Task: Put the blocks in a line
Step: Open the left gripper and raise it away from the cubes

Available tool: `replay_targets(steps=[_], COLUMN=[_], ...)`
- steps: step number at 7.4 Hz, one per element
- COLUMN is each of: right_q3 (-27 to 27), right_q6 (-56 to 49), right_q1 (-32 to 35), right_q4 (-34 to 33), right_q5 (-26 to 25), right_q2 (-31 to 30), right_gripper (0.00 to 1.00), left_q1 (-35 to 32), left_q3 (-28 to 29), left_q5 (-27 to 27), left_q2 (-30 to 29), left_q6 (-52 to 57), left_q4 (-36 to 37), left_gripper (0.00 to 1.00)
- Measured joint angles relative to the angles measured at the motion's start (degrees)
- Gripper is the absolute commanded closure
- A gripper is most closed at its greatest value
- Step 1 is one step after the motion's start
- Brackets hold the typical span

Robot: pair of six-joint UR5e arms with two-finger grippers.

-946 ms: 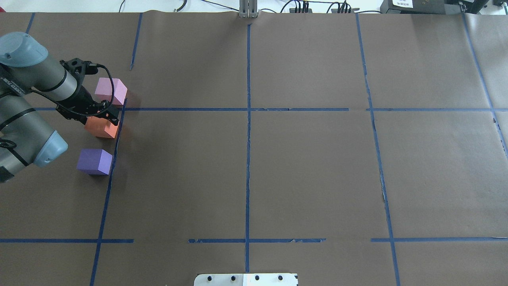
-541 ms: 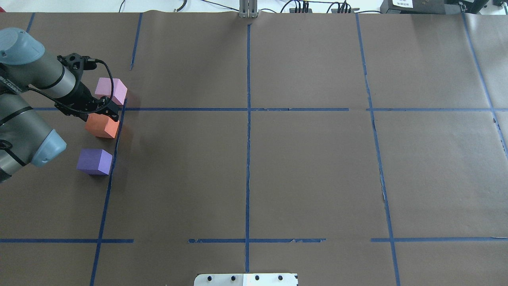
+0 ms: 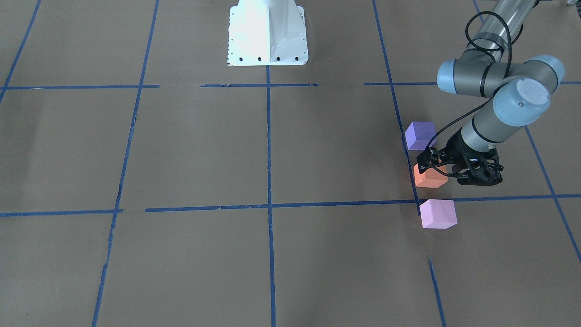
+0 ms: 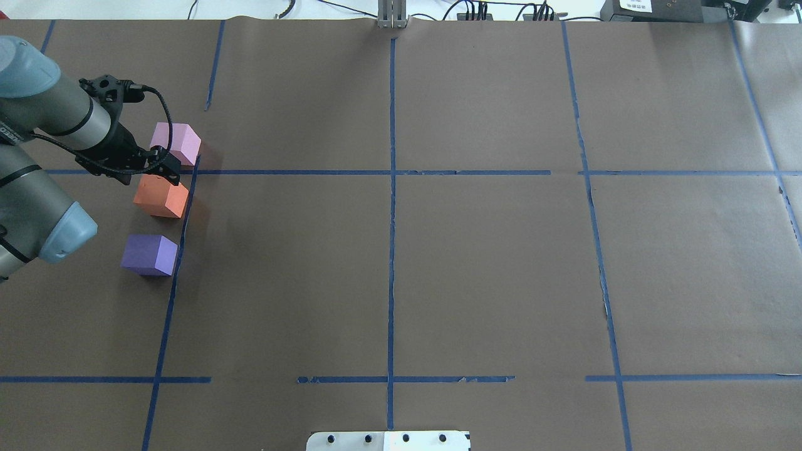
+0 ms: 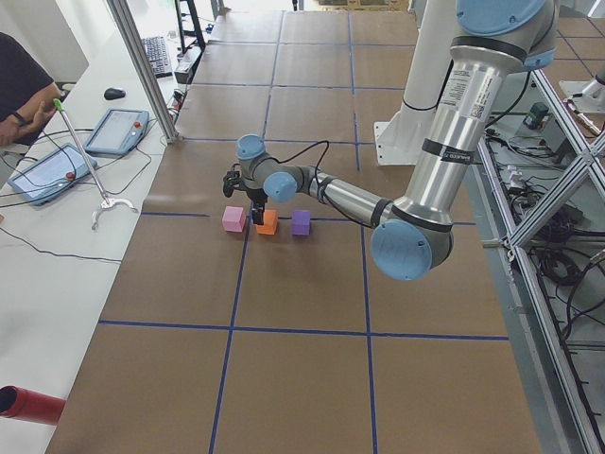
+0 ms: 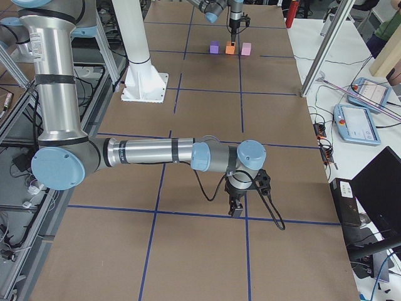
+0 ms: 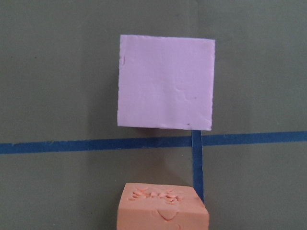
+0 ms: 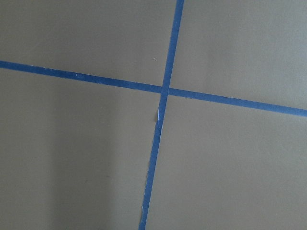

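Purple first: one dark violet-purple foam cube (image 4: 149,254), then one orange foam cube (image 4: 161,199), then one pale pink-lilac foam cube (image 4: 177,139), three sat in a row. Left gripper (image 4: 166,170) hung above orange, jaws spread, empty. Right gripper (image 6: 237,210) jaws: couldn't tell.

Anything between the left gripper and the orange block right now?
Nothing visible does. The left gripper hangs just over the far edge of the orange block, with only air between them. The pink block sits beyond, apart.
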Motion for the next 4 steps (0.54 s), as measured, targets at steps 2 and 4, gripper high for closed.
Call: replay_targets(steps=[2,4], right_q3=[0.00,0.00], right_q6=[0.00,0.00], right_q1=[0.00,0.00], right_q4=[0.00,0.00], right_q5=[0.00,0.00], right_q2=[0.00,0.00], right_gripper=[0.00,0.00], left_q1=[-3.43,-11.04], left_q3=[-6.62,-10.15], left_q5=[0.03,-0.62], left_q2=[3.66,8.94], left_q6=[0.62,9.13], left_q4=[2.83,3.34], left_gripper=[0.00,0.00])
